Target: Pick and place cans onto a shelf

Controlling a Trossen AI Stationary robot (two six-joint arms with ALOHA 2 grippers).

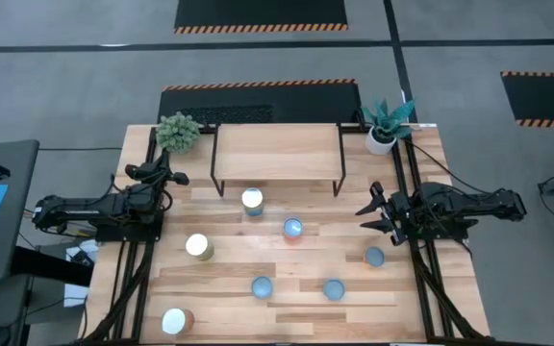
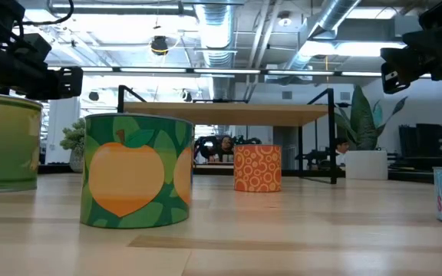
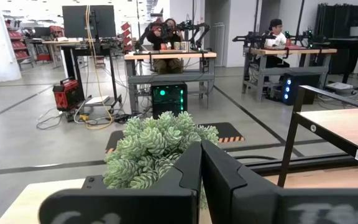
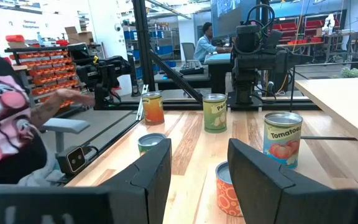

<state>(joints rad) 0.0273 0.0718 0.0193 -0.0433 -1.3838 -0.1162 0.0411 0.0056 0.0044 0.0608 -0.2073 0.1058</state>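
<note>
your left gripper sits at the table's left edge, near the back, fingers pressed together with nothing between them; in its wrist view the two dark fingers meet in front of the bushy green plant at the back left corner. just in front of that arm, a pale-topped can stands on the striped tabletop, and another white-topped can sits near the front left edge.

moving toward the middle, the shelf stands at the back centre with its light-wood board bare. a white-topped can stands just in front of it, a can with a shiny top is a little to its right and nearer you, and a blue-topped can is nearer the front. from table height, the orange-patterned can shows under the shelf board.

further right, two more blue-topped cans stand on the table, one toward the front and one close to the right arm.

your right gripper hovers at the right side of the table, fingers partly open and holding nothing. behind it, a white plant pot with spiky leaves stands at the back right corner.
</note>
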